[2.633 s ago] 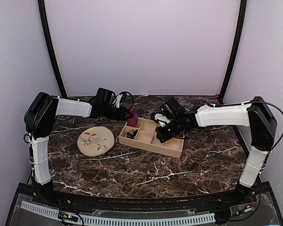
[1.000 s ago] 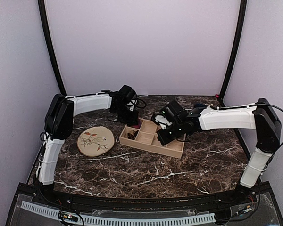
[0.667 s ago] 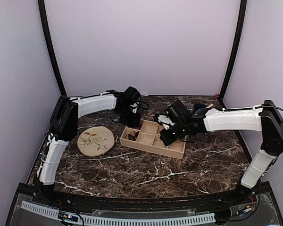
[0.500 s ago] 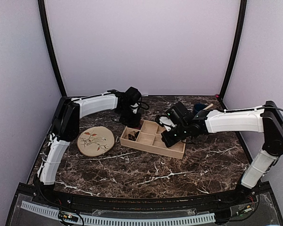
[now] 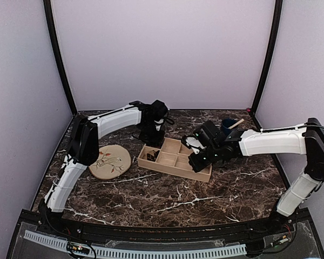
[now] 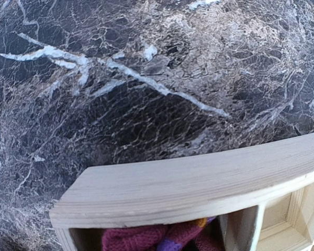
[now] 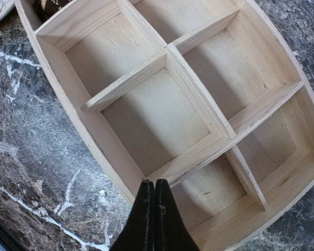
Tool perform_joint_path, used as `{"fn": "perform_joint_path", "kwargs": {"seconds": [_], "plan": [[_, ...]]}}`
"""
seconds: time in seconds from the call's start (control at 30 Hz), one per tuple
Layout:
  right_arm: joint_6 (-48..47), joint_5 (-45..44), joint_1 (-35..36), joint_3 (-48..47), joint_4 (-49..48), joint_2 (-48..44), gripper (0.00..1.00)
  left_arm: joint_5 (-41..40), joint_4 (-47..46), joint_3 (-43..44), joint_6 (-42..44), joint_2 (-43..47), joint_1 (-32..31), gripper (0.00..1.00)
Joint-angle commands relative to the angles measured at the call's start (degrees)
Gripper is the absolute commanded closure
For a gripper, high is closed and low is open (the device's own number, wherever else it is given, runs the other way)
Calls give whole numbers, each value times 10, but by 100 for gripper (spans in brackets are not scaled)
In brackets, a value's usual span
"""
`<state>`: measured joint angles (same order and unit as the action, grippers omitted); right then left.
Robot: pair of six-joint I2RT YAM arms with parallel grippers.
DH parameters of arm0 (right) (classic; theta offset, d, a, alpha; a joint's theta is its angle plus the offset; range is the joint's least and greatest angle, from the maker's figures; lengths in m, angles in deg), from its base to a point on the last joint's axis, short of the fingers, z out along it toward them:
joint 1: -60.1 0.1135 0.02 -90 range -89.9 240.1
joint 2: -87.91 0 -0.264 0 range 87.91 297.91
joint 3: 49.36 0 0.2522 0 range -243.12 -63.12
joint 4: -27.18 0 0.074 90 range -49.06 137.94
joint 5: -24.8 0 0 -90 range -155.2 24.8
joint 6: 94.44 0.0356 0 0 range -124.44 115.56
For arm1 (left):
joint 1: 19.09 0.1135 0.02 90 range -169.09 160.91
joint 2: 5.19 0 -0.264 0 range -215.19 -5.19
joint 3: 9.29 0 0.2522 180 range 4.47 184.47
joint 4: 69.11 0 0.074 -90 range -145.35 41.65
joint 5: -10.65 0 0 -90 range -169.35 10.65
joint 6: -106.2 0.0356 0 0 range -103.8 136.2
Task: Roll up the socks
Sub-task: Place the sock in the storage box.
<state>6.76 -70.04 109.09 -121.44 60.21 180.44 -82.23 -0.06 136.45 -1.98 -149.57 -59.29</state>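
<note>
The magenta-purple sock [image 6: 156, 238] with an orange and violet stripe lies bunched in the back left compartment of the wooden tray [image 6: 188, 183], at the very bottom of the left wrist view. My left gripper [image 5: 152, 138] points down onto that corner. Its fingers are out of its own view and it hides the sock from above. The black and tan sock [image 5: 151, 156] [image 7: 49, 6] sits in the tray's front left compartment. My right gripper [image 7: 154, 184] [image 5: 194, 157] is shut and empty, hovering over the tray's front wall [image 7: 102, 151] near its right end.
A round beige plate [image 5: 109, 161] with a leaf drawing lies left of the tray [image 5: 175, 169]. A dark blue cup [image 5: 227, 125] with a wooden stick stands at the back right. The tray's other compartments [image 7: 157, 117] hold nothing. Dark marble table all round.
My left arm has stretched farther right and lowered the magenta sock into the tray's back left compartment. The right arm has slid a little to the right along the tray.
</note>
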Motion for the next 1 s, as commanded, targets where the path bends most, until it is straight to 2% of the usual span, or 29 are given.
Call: {"fn": "perform_joint_path", "kwargs": {"seconds": [0.0, 0.17, 0.3, 0.9, 0.97], "plan": [[-2, -7, 5, 7, -23, -30, 100, 8, 106, -19, 4, -49, -17, 96], [0, -10, 4, 8, -23, -30, 100, 12, 87, -23, -1, -32, -20, 78], [4, -11, 4, 6, -21, -31, 99, 25, 70, -23, -3, -11, -20, 71], [8, -20, 8, -11, -8, -24, 99, 71, 12, -28, -31, 84, -21, 60], [9, -21, 9, -12, -6, -25, 99, 72, 10, -28, -33, 92, -21, 34]]}}
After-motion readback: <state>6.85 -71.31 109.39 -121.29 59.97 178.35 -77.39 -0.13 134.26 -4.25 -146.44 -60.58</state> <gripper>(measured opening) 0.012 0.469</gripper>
